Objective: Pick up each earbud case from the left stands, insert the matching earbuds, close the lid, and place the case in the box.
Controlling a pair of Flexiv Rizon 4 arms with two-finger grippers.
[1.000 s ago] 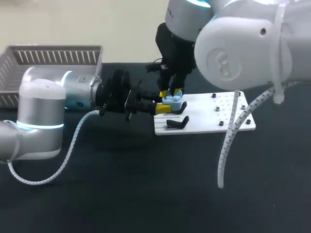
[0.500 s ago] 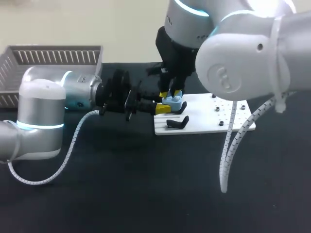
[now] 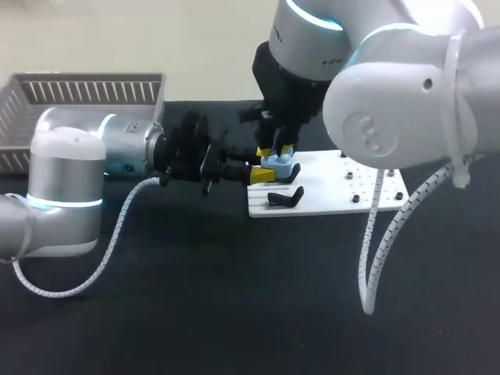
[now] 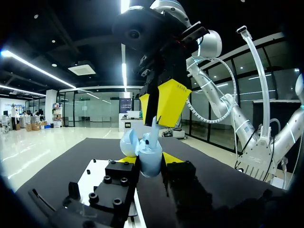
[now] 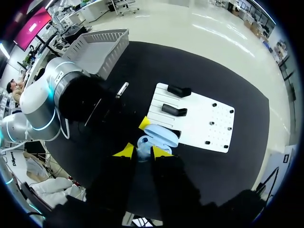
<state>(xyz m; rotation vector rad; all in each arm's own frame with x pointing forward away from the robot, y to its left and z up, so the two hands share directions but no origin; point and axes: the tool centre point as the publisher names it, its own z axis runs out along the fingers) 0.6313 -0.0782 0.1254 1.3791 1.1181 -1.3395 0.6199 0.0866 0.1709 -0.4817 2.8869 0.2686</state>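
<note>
While the left gripper (image 3: 261, 173) is clamped from both sides on the pale blue earbud case (image 4: 150, 156), lid hinged open, the case sits over the left part of the white stand board (image 3: 336, 187), just behind a black stand (image 3: 285, 198). Right gripper (image 3: 274, 151) hangs directly over the open case, tips close above it; it grips something small and pale blue. Grey basket (image 3: 86, 90) well apart, far left.
</note>
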